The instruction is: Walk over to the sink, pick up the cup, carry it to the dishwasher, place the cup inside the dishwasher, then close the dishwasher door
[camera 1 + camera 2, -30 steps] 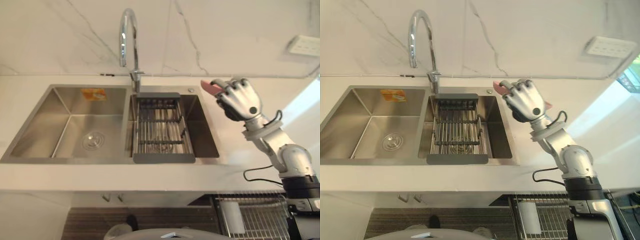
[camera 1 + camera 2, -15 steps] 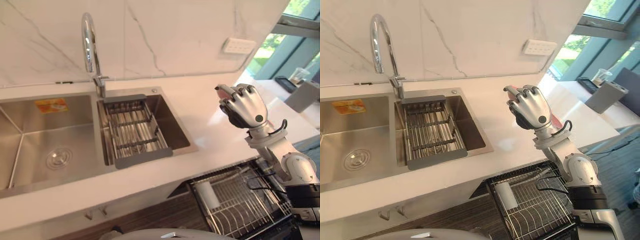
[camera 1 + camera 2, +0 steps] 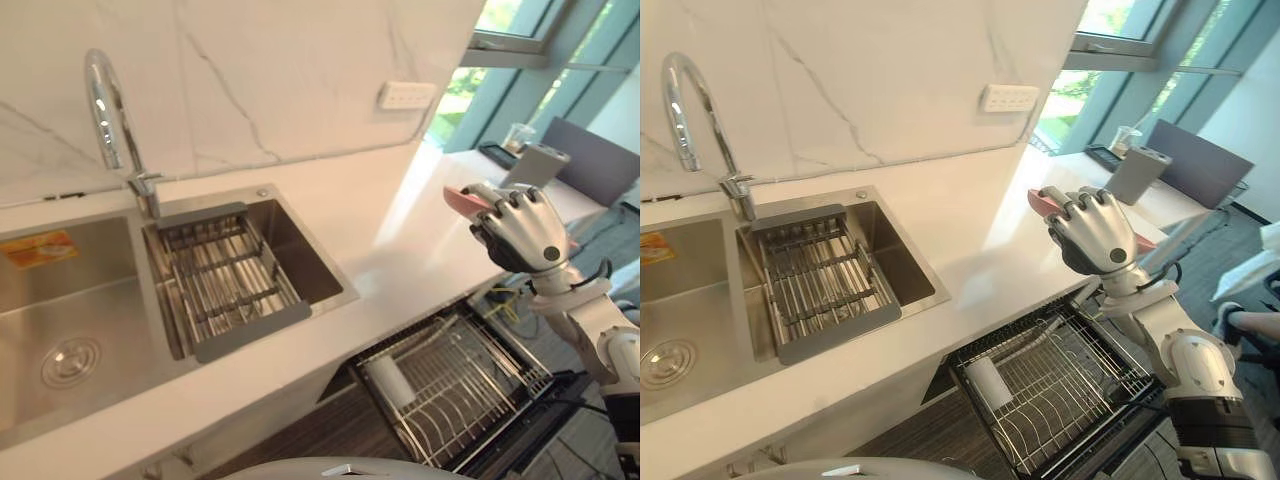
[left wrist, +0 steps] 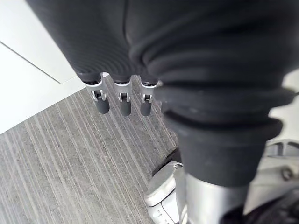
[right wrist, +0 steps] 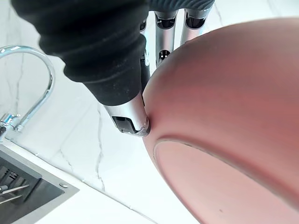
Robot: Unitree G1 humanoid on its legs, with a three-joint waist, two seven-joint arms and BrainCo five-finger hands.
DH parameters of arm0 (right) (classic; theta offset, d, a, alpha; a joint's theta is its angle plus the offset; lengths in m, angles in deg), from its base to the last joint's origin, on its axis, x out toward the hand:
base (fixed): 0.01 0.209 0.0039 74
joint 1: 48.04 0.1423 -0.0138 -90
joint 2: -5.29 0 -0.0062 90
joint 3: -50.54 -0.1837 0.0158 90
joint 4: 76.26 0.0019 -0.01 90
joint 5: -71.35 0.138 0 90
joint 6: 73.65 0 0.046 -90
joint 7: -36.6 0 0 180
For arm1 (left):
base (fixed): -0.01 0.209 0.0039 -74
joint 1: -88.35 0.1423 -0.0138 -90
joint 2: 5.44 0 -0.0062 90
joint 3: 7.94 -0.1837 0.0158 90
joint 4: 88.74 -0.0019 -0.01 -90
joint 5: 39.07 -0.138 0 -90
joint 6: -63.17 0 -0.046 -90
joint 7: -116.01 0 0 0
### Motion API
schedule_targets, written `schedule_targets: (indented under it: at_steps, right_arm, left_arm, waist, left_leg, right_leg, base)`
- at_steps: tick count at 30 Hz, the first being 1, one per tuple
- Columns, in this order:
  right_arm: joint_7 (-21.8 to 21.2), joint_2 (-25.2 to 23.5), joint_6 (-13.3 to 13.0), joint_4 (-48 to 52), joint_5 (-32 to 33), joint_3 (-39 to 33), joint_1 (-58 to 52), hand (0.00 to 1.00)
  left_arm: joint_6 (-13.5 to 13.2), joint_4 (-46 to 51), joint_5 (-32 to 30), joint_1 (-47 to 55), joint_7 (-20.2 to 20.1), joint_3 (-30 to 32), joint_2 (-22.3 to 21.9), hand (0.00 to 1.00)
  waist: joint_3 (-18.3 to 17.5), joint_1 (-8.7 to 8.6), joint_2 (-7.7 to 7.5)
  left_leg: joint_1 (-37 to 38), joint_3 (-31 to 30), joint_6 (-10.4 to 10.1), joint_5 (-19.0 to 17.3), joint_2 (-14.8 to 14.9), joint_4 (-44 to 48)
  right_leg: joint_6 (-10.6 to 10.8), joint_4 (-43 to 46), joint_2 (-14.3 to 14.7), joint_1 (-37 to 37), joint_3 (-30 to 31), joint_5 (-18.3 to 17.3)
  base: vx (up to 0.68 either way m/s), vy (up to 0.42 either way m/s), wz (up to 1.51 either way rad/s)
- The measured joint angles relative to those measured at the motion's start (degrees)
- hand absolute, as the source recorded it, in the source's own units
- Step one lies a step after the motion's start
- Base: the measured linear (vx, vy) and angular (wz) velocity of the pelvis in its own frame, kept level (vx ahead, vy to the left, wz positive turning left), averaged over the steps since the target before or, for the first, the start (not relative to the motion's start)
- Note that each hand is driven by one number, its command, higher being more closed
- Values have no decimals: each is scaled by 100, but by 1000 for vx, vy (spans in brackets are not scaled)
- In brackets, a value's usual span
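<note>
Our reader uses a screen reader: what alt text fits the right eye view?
The robot's right hand grips a pink cup beside the white counter, above the pulled-out dishwasher rack. A steel sink and tap lie to the left.

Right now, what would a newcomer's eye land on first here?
The right robot hand curled round a pink cup, held up near the white counter's right end. Below it sits the dishwasher's wire rack, pulled out. To the left is the steel sink with its tall curved faucet.
</note>
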Motion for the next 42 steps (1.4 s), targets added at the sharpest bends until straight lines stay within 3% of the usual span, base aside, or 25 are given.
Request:
schedule_targets:
  at_steps: [6, 8, 11, 21, 29, 34, 38, 41, 42]
  right_arm:
    - [127, -1, -14, 12, 31, -392, -594, 100]
    - [127, -1, 28, 10, 105, -462, -694, 100]
    - [128, -4, 36, -3, 231, -564, -850, 100]
    - [260, -246, 241, -81, 244, -839, -1259, 100]
    - [362, -758, 743, -746, 634, -862, -1225, 100]
    - [350, -1148, 1077, -1169, 728, -859, -1175, 100]
    - [347, -1322, 1387, -1238, 795, -859, -995, 100]
    - [346, -1420, 1651, -1490, 919, -850, -713, 100]
    - [343, -1429, 1758, -1608, 918, -808, -620, 100]
  left_arm:
    - [17, -15, 1, 18, 4, -3, 0, 0]
    - [37, -83, 1, 43, 8, -3, -3, 0]
    - [75, -145, -2, 24, 6, -10, -3, 0]
    - [346, -249, 57, -94, 164, -127, -26, 0]
    - [484, -300, 57, -268, 489, -120, -125, 0]
    - [512, -273, 181, -320, 592, -122, -148, 0]
    - [524, -246, 450, -442, 748, -122, -185, 0]
    - [506, -175, 539, -635, 922, -126, -220, 0]
    - [489, -167, 560, -719, 1014, -131, -243, 0]
  waist:
    - [-84, -89, -50]
    - [-119, -204, -60]
    - [-147, -209, -40]
    - [-95, -209, 214]
    - [234, -133, 395]
    - [416, -60, 592]
    - [788, -44, 666]
    - [1079, -54, 817]
    - [1175, -35, 928]
  left_leg:
    - [65, 355, -41, -63, 3, -1]
    - [84, 394, -53, -73, 1, 0]
    - [201, 528, -102, -119, 5, 0]
    - [261, 819, -83, -262, -53, 6]
    - [243, 698, -84, -306, -103, 43]
    - [234, 633, -28, -310, -112, 49]
    - [-132, 508, 53, -762, 146, 1005]
    - [-562, 342, 105, -1022, 338, 1600]
    - [-689, 335, 106, -1114, 417, 1803]
  right_leg:
    - [-30, 12, -20, -156, 66, 11]
    - [-52, 13, -12, -175, 86, 27]
    - [-55, 36, 11, -174, 214, 32]
    - [-20, 30, -51, -277, 167, 10]
    - [261, 134, -211, -256, -114, 69]
    - [402, 235, -267, -268, -170, -10]
    - [566, 309, -355, -308, -245, 20]
    - [661, 379, -363, -486, -274, 96]
    - [656, 415, -364, -562, -267, 99]
  base:
    - [22, 15, -37]
    - [39, 5, -19]
    - [33, 13, -27]
    - [40, 32, -21]
    - [75, 11, 5]
    - [76, 8, 7]
    - [99, -26, 2]
    - [10, -3, 6]
    - [-35, 8, 6]
